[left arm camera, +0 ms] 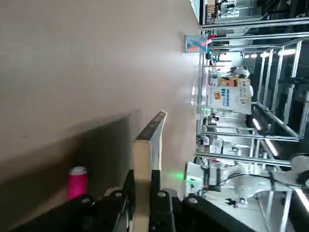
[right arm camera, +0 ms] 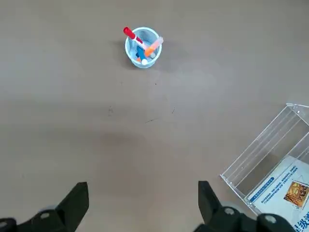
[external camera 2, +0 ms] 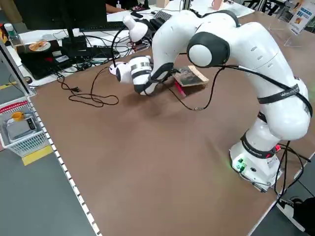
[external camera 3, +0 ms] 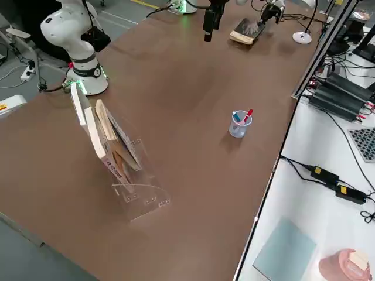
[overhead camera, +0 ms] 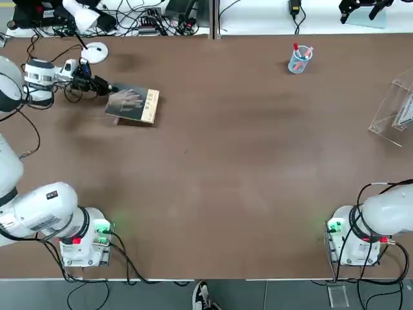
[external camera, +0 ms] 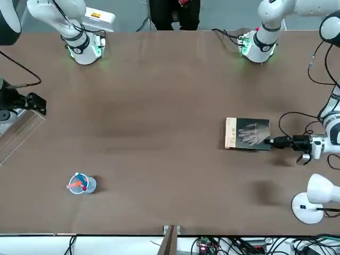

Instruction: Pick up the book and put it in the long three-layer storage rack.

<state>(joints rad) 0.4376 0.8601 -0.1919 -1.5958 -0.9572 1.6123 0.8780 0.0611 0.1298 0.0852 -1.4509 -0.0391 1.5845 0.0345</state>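
Left wrist view, left claw: closed on the book [left arm camera: 142,181], which is pinched by one edge between the two fingers [left arm camera: 155,186]; at the robot's left, toward the far side of the desk [overhead camera: 213,168].
Book in the top view: cover facing up, with a pale hand-like image shown; the tan-strip edge is pointed away from the left claw, toward the robot's right. It appears to be held off the desk, with a dark shadow cast beside it.
Pink-capped object [left arm camera: 77,182]: seen beside the book, close to the desk; what it is cannot be told.
Cup of pens [overhead camera: 300,60]: stood between the book and the rack, toward the far edge.
Right claw [right arm camera: 144,205]: open, with nothing held; raised over the robot's right side, near the rack.
Rack [external camera 3: 153,193]: clear, set at the robot's far right, well apart from the book; books or boards are already held in it, leaning on a slant, and a bare slot seems to be offered beside the printed one.
Step in hand: the pick-up is judged to be secured, the placing not yet begun.
Next move: the book should be carried toward the middle and probably passed across, the free tan edge being gripped by the right claw before the left is opened. It must then be turned to match the slant; dropping or snagging is the risk.
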